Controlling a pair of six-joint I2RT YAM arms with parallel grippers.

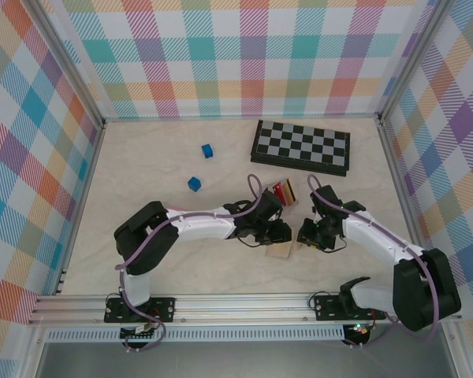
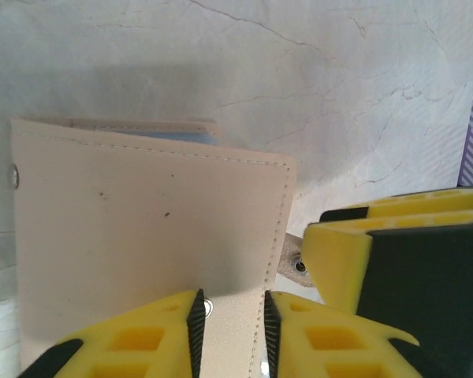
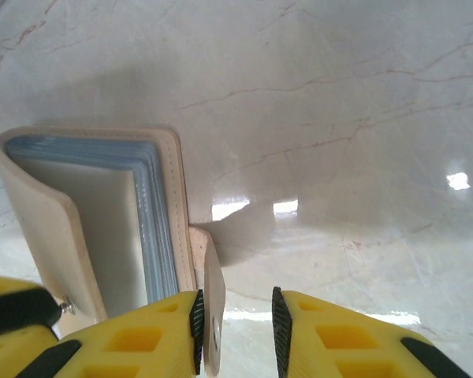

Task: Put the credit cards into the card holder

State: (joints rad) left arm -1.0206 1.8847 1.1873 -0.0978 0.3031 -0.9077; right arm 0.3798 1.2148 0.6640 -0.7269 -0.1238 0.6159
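Note:
The tan card holder [image 1: 283,250] lies on the table between my two grippers. Seen from the left wrist, its closed cover [image 2: 142,228] spreads out below my left gripper [image 2: 233,323], whose jaws stand open over the cover's right edge. From the right wrist, the card holder [image 3: 79,228] gapes, showing blue-grey sleeves. Its snap tab [image 3: 214,315] rests against the left pad of my open right gripper [image 3: 236,327], with a gap to the other pad. The credit cards [image 1: 284,191], red at the left, stand side by side in a small rack just behind the left gripper [image 1: 276,234].
A folded black-and-white chessboard [image 1: 301,146] lies at the back right. Two blue cubes [image 1: 207,150] [image 1: 194,183] sit on the left half of the table. Checked walls close in the table on three sides.

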